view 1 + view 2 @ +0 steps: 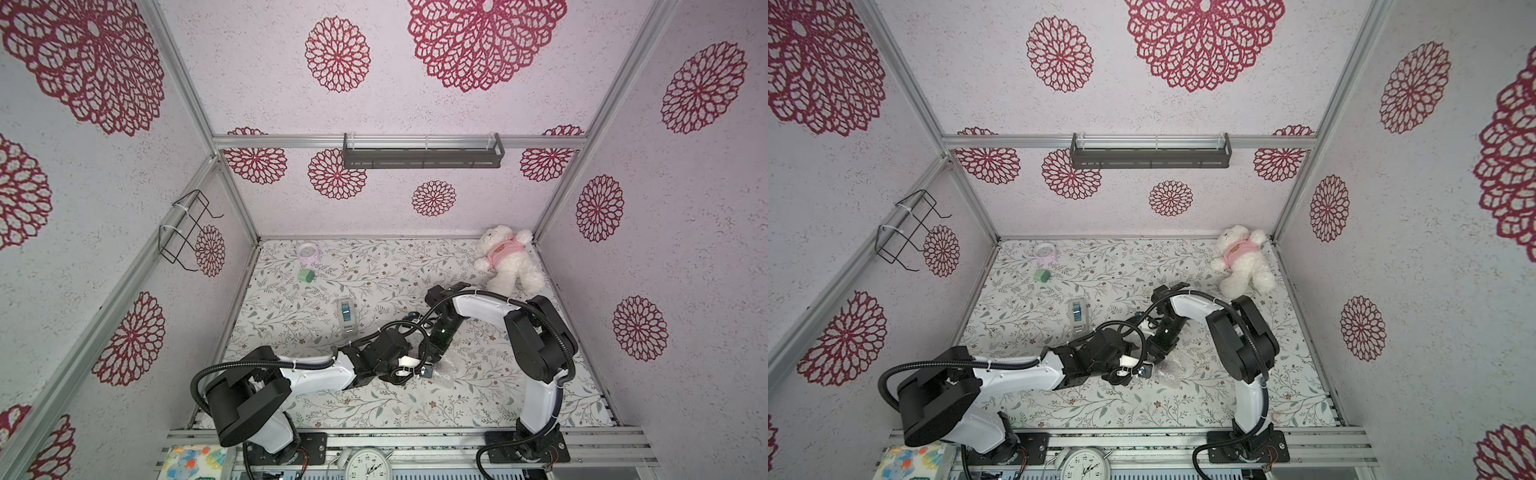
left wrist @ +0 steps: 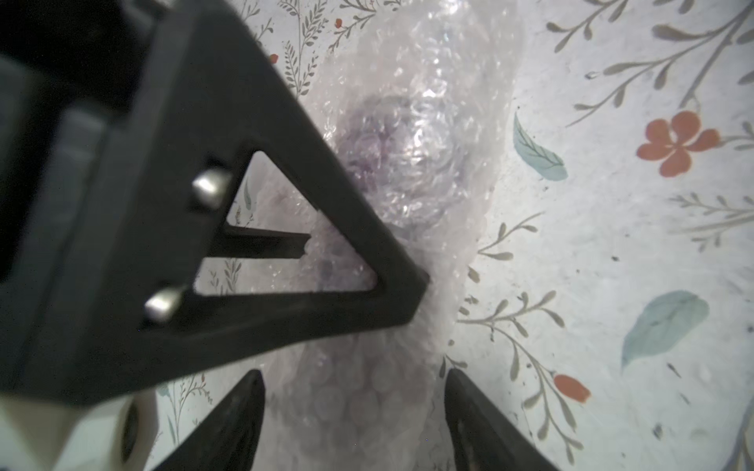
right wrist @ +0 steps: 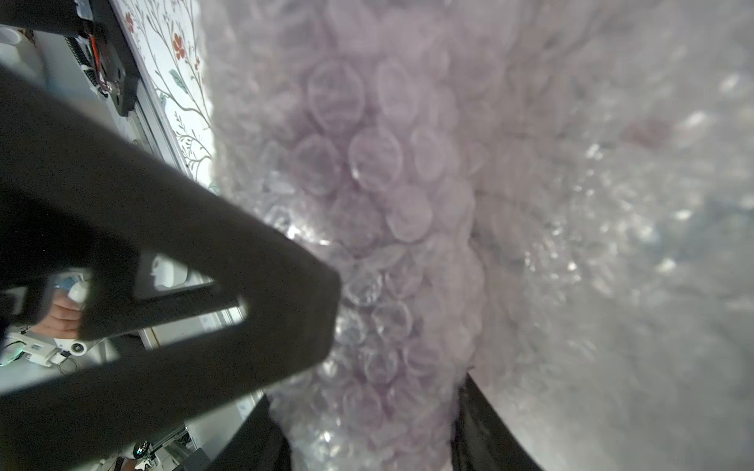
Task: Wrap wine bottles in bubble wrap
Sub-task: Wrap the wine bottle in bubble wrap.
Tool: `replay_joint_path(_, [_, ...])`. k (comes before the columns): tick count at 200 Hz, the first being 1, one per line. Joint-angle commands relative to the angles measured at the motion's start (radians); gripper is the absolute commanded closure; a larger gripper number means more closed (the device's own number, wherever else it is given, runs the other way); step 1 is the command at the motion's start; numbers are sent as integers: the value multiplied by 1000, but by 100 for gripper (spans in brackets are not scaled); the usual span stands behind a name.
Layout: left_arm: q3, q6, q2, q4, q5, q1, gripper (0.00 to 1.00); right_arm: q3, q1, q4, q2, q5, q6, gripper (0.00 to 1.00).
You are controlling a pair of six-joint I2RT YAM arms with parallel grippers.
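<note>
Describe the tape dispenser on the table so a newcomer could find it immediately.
Start at the leaf-patterned tabletop and find the small green block toward its far left corner. Closer to the near edge than that block lies the white-grey tape dispenser, flat on the surface. Only it carries a blue roll in its middle.

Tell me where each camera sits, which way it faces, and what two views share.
Top views: high above the arm bases, looking down toward the back wall; floral-cloth table, white-and-black left arm and right arm show.
Left wrist: on the left arm, facing clear crinkly bubble wrap; left tool is open over it.
Right wrist: on the right arm, close against the wrap; right tool clamps it.
Shared: both wrist views show the bubble wrap.
</note>
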Motion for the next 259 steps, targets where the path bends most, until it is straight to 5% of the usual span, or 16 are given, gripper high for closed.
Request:
replay_joint_path(1, [22,44,39,26,43,-7,28,3,0,2,25,25,3,54])
replay_joint_path(41, [38,53,113,26,38,-10,38,4,-6,4,15,25,1,52])
replay_joint_path(84, [65,35,148,-23,9,-35,80,-8,-31,48,-64,72,70,40])
replay_joint_path(110, [80,18,157,-63,-3,-51,93,-36,-81,79,-156,77,135,28])
replay_joint_path(136, [92,11,167,-89,1,-61,90,-62,-126,80,-239,28,158,25])
replay_joint_path(203, [127,-35,180,-89,-42,-62,78,-120,-130,200,-304,197,341,25])
replay_joint_path(259, [116,-47,112,-65,-99,-60,55,-153,-74,282,-285,159,406,25])
